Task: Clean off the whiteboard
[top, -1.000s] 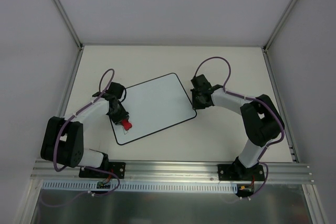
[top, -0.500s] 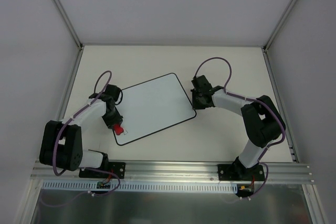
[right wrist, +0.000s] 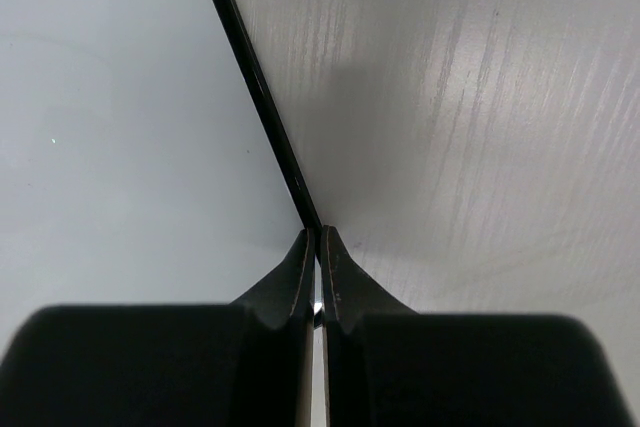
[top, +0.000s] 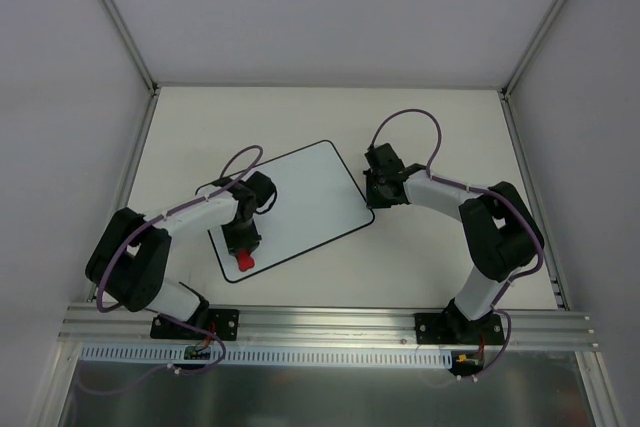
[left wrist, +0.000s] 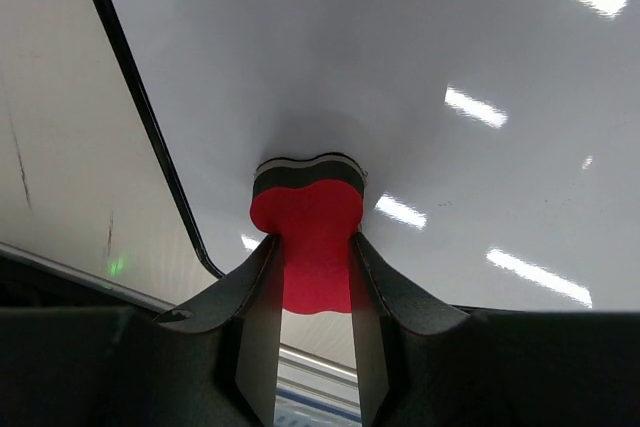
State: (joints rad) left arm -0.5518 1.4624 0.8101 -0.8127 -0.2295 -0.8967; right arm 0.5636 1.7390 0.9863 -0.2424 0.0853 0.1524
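Note:
The whiteboard (top: 300, 197) lies tilted on the table, white with a thin black border, and its surface looks blank. My left gripper (top: 243, 250) is over its near left corner, shut on a red bone-shaped eraser (top: 245, 263). In the left wrist view the eraser (left wrist: 308, 217) sits between my fingers (left wrist: 262, 277) with its dark felt face pressed on the board (left wrist: 420, 77). My right gripper (top: 372, 193) is shut, with its tips (right wrist: 318, 235) resting on the board's black right edge (right wrist: 255, 87).
The pale table (top: 440, 137) surrounds the board, and grey walls enclose it on three sides. An aluminium rail (top: 330, 322) with both arm bases runs along the near edge. The table (right wrist: 480, 127) shows beside the board in the right wrist view.
My left gripper swept the eraser out to the board's left edge, then back right and nearer, toward the near left corner. The right arm has not moved.

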